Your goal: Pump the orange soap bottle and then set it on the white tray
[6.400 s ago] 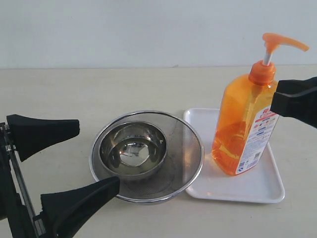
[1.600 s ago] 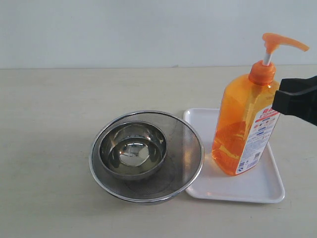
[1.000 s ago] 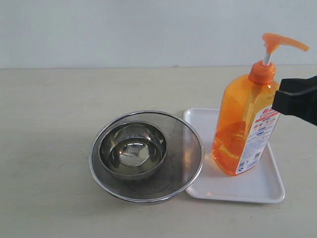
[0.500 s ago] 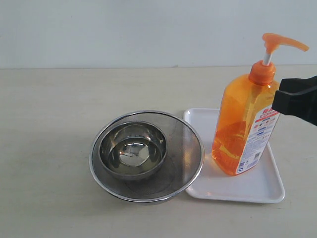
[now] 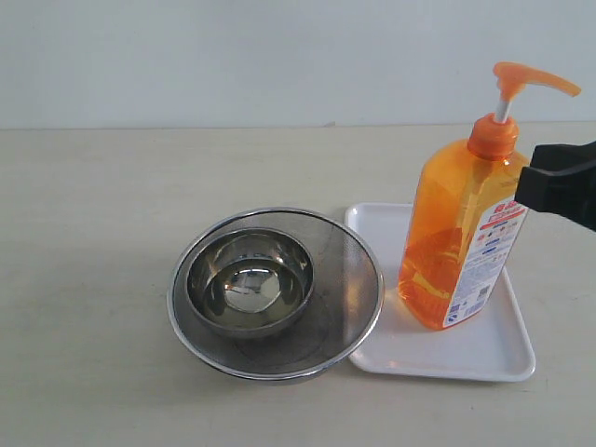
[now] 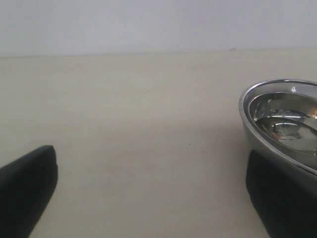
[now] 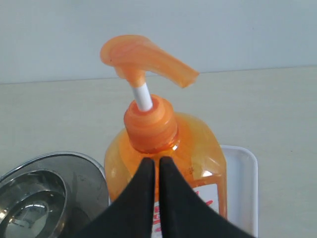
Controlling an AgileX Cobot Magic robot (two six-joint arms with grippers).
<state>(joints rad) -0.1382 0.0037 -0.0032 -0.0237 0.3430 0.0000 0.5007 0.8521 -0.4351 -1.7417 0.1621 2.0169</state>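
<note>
bottle (image 5: 461, 233): translucent orange, pump raised, on tray (image 5: 484, 358) | right tool (image 7: 154, 159) closed | left tool (image 6: 151, 158) parted

Bright, even, diffuse light. A faint soft shadow hugs the nested round steel bowls (image 5: 349, 279) on the beige tabletop (image 5: 93, 233). White glints sit inside the bowls. Right of them, the translucent orange plastic soap bottle (image 5: 461, 233) glows, lit through. Beside the bowls, the left gripper (image 6: 151, 158) fingers (image 6: 27, 191) are blurred and out of focus.
</note>
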